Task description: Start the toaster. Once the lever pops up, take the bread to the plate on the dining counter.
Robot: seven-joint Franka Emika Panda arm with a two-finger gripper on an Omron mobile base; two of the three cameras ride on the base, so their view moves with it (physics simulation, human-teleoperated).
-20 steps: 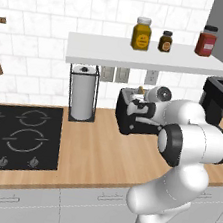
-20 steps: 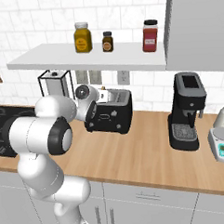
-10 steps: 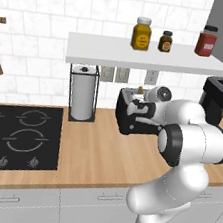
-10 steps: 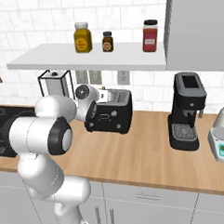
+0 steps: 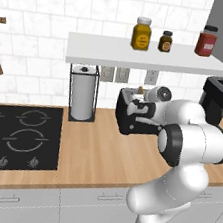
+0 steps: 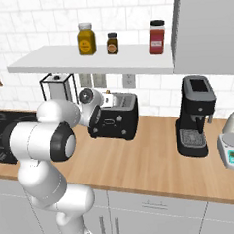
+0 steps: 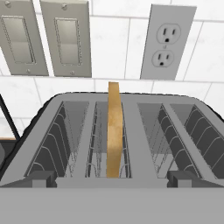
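Nothing has shifted over the last second: the pincer (image 7: 112, 177), spread wide and empty, still hovers over the toaster (image 7: 118, 144) on the worktop (image 5: 97, 152), bread (image 7: 114, 131) upright in its slot, so lifting remains.

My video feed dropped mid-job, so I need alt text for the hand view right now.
Looking down into the toaster from close above: one tan slice of bread stands upright in a left-hand slot, its top edge poking above the rim. The gripper is open, its fingertips either side of the slice. Behind, a white tiled wall carries two light switches and an outlet.
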